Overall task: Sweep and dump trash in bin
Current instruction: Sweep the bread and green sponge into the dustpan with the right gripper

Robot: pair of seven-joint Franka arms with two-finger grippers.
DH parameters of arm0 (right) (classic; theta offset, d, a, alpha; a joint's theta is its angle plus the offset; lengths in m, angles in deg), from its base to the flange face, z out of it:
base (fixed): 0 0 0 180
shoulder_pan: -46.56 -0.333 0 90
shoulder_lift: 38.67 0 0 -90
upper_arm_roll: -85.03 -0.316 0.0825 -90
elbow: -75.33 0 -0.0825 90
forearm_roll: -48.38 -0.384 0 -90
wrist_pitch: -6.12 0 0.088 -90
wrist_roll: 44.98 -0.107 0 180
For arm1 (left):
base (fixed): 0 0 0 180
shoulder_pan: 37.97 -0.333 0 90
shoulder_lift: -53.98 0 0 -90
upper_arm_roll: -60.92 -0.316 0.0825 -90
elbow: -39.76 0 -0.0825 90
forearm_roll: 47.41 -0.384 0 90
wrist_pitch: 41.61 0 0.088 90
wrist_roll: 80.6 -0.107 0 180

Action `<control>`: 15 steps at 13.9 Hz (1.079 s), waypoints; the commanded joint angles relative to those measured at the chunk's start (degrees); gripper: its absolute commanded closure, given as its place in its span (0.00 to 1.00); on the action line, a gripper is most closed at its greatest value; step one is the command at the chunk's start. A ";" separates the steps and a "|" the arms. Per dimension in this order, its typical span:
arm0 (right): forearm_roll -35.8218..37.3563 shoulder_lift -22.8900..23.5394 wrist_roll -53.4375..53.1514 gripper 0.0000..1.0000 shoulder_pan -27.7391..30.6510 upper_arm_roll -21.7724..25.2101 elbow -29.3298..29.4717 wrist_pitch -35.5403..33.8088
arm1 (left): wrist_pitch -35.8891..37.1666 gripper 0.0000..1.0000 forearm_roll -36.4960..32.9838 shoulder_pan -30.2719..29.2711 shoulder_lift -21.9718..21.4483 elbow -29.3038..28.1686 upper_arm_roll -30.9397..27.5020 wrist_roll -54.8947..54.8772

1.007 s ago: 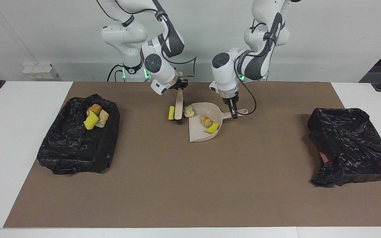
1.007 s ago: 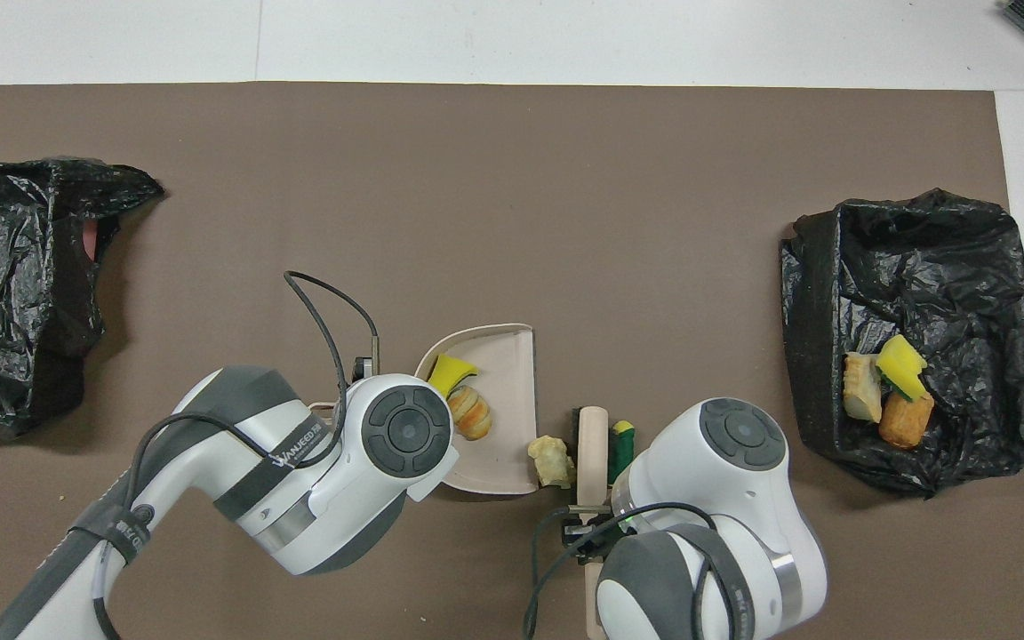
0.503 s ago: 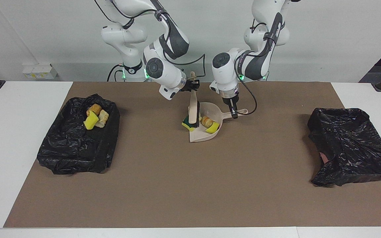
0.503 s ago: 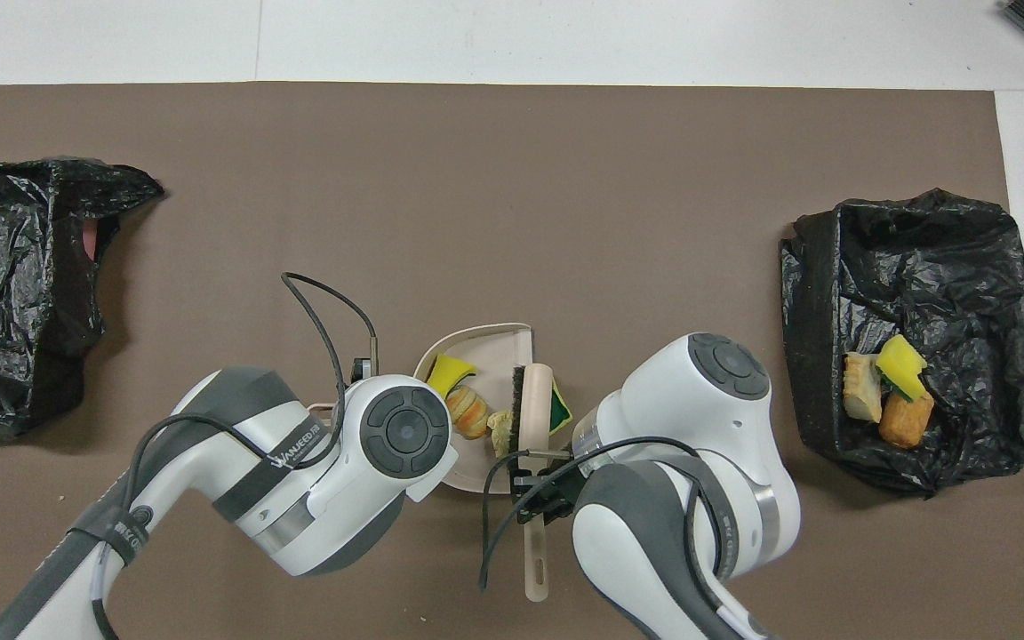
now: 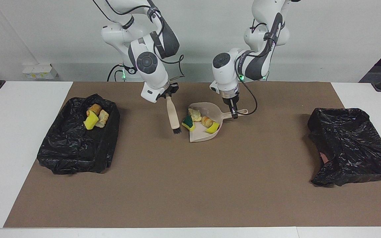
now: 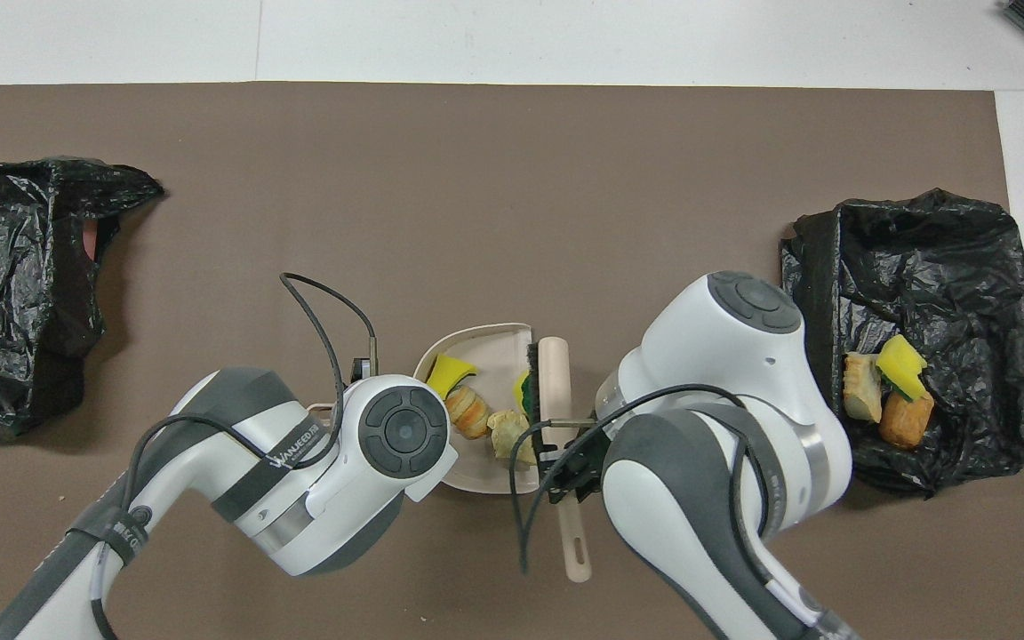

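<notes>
On the brown mat (image 5: 190, 185), both end effectors clamp tools; yellow and tan trash (image 5: 201, 121) fills the dustpan (image 5: 199, 135).

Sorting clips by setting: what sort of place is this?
Probably a robotics lab, not a home: two robot arms mounted at a table with a brown mat, staged trash in a dustpan, bare white wall.

White table (image 5: 18, 138) w/ brown mat (image 5: 190, 185) over most of it. On mat: beige dustpan (image 5: 198, 135) mid, black bin bag (image 5: 74, 148) at right arm's end, 2nd black bag (image 5: 352, 148) at left arm's end
</notes>
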 commanded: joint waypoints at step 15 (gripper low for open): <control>-16.25 -3.61 -5.92 1.00 -0.35 -0.26 -0.80 -1.94 | -1.92 1.00 0.54 -0.51 -1.20 -1.97 -0.66 -1.09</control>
